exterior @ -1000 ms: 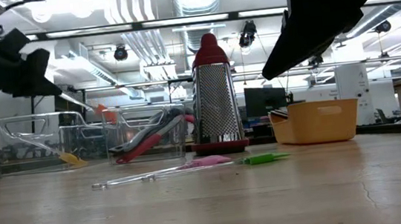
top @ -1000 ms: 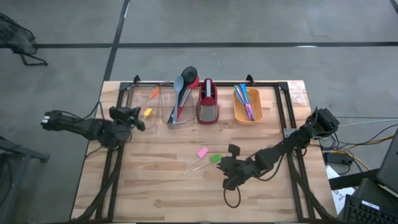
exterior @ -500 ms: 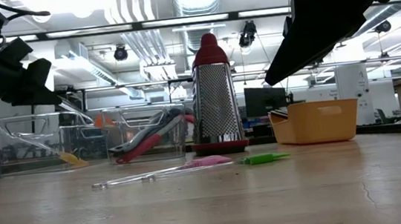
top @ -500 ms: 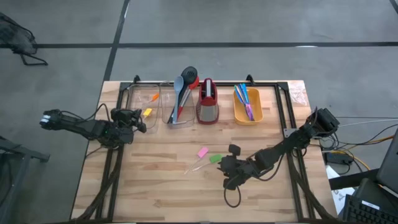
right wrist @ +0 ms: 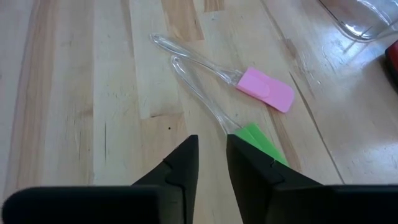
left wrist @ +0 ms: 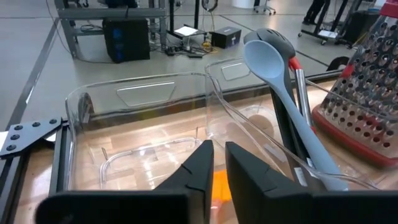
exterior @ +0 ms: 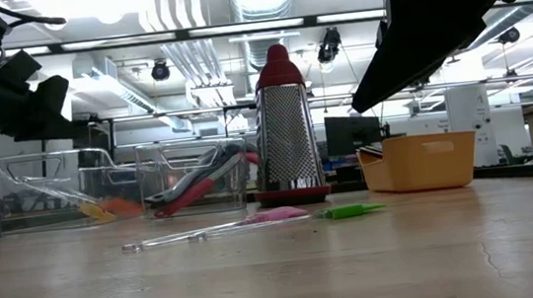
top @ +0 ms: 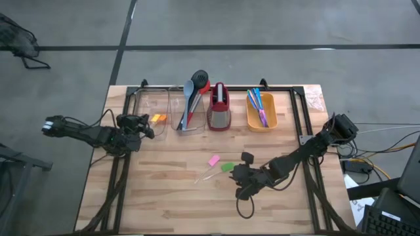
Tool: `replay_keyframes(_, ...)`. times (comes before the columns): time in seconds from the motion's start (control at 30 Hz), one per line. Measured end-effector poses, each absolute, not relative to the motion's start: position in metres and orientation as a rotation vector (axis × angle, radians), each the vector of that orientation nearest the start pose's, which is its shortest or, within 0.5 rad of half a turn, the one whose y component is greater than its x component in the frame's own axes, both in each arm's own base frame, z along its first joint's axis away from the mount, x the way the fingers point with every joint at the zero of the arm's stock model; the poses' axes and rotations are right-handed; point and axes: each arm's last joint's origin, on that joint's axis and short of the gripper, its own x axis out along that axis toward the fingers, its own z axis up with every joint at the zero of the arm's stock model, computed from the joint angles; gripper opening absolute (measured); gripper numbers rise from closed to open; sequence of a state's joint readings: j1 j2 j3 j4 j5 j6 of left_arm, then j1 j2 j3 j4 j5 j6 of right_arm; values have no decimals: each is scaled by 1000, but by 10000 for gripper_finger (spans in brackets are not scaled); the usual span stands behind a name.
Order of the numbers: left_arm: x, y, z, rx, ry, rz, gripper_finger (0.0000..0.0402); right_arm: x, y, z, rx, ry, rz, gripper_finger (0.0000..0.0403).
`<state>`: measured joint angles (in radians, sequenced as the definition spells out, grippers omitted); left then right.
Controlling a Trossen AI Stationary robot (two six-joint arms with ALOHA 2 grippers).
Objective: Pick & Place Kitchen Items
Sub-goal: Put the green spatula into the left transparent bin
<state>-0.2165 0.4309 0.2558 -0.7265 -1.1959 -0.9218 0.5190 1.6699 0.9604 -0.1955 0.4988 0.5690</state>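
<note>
Dropped since a second ago, the orange spatula (top: 157, 118) now lies beside the yellow one in the clear bin (top: 142, 111), below the left gripper (left wrist: 214, 163), jaws a narrow slit, empty. Right gripper (right wrist: 211, 155), slightly parted, hovers over the green spatula (right wrist: 261, 142) on the tabletop (top: 170, 196); pink spatula (right wrist: 270, 88) nearby. One placement done. No readable writing.

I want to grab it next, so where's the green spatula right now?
In the high view the green spatula lies mid-table, right beside the pink spatula, just ahead of the right gripper and in front of the grater.
</note>
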Motion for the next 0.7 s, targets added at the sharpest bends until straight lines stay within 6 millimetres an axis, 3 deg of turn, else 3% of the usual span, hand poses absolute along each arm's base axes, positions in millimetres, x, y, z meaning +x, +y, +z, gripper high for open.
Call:
replay_keyframes(0.27, 88, 8, 172, -276, 180, 1099, 119, 292, 151, 179, 98, 758, -202, 53)
replay_keyframes(0.43, 97, 5, 181, -277, 162, 1023, 133, 292, 151, 179, 89, 758, -199, 45)
replay_keyframes(0.7, 119, -5, 210, -353, 63, 625, 122, 293, 150, 178, 70, 754, -191, 53)
